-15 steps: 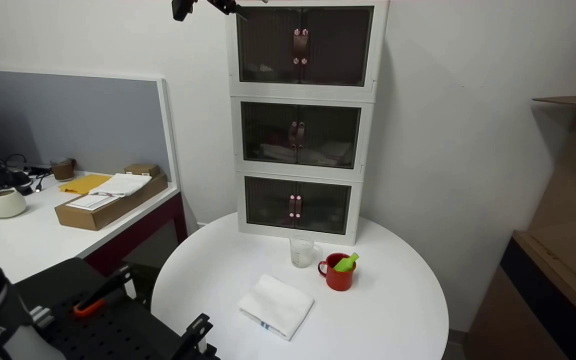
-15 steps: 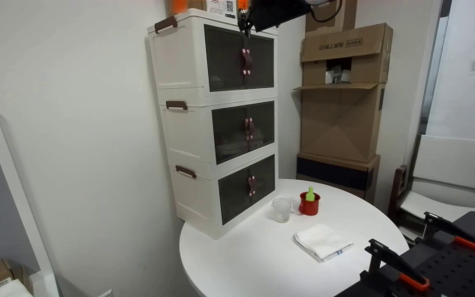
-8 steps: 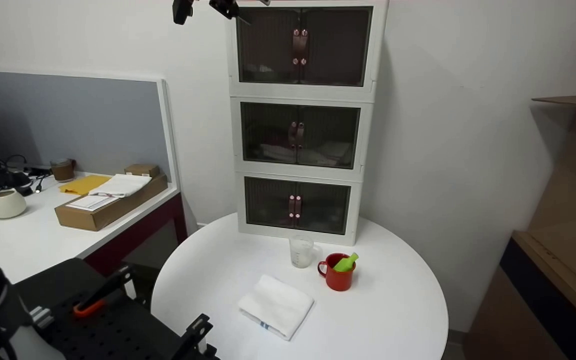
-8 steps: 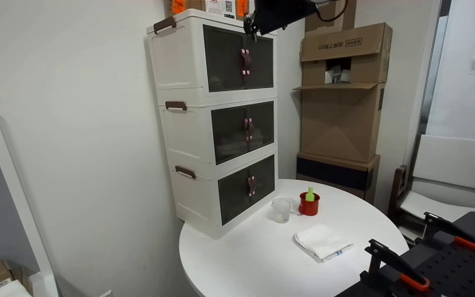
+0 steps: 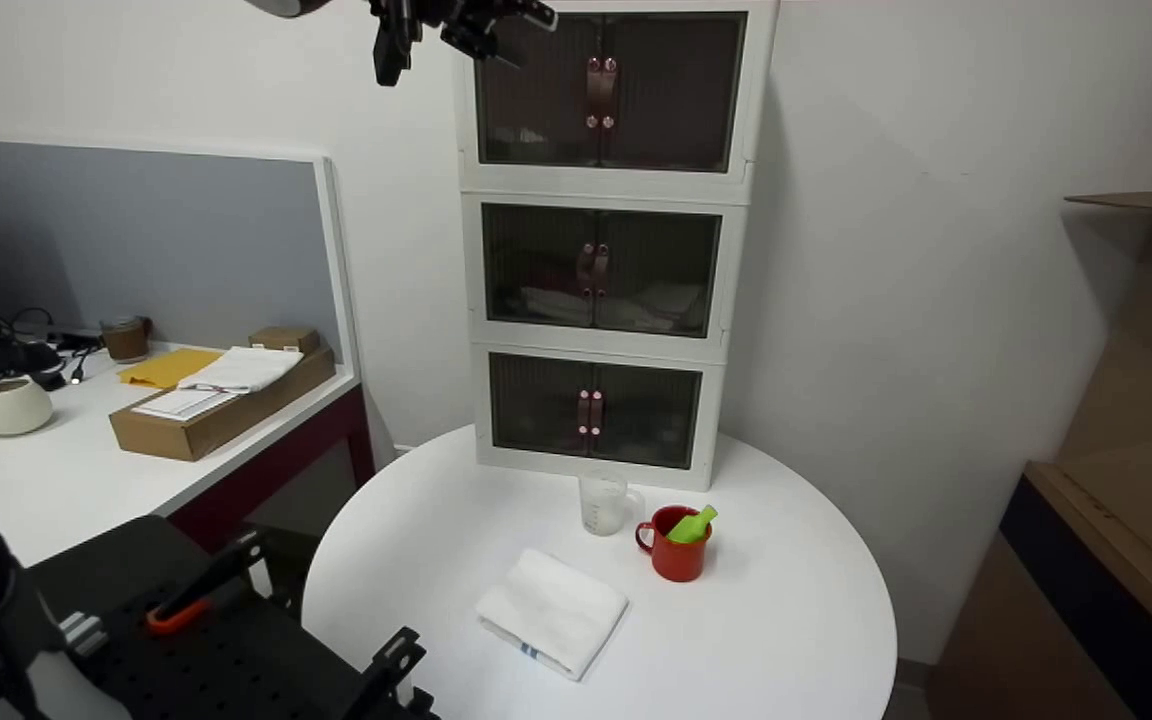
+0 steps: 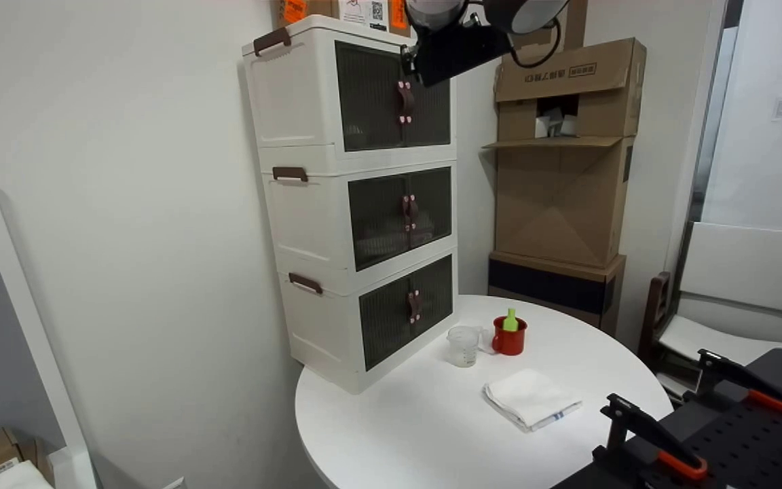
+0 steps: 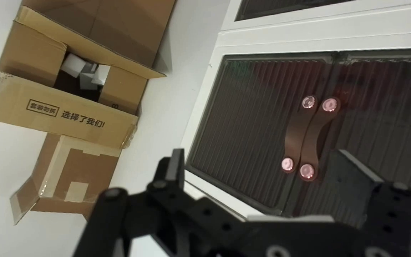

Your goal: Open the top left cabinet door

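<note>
The top left cabinet door (image 5: 536, 105) shows at the upper middle in both exterior views, shut and flush with its twin door (image 5: 671, 95) in the top tier of the white cabinet (image 6: 289, 109). Its long axis runs upright, and its dark ribbed face points out over the round white table; in the wrist view it lies at the right of the frame, leaning, and its strap handle (image 7: 310, 142) slants from upper right to lower left. The gripper (image 7: 259, 153) is spread wide, its two fingers well apart, with nothing in its hold; in both exterior views it sits near the top edge of the frame, partly covering the top tier. Chinese lettering (image 6: 561, 73) stands upside down on a cardboard box (image 6: 601, 115) at the right of an exterior view, and in the wrist view it reads upright: 套装勿拆 in a ruled frame, then 选择了我们! The words on the orange stickers (image 6: 294, 10) at the top are too small to read. On the arm (image 5: 61, 678) at the lower left of an exterior view, MI can be made out.
</note>
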You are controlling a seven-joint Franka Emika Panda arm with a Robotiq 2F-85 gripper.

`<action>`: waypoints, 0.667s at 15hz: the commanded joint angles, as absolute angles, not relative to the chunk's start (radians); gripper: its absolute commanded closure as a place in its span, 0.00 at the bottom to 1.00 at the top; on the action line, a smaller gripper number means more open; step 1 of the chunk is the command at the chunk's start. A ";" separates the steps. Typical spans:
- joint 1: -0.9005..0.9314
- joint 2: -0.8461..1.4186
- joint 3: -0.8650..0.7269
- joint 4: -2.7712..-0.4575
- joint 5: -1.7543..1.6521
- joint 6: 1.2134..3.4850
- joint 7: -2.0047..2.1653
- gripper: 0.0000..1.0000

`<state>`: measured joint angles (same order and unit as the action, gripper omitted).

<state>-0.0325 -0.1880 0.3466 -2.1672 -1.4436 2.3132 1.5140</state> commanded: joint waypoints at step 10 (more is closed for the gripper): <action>0.102 0.093 0.196 -1.922 -1.629 2.301 1.624 0.00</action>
<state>0.0744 0.0268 0.2265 -1.9984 -1.5900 2.3136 1.5910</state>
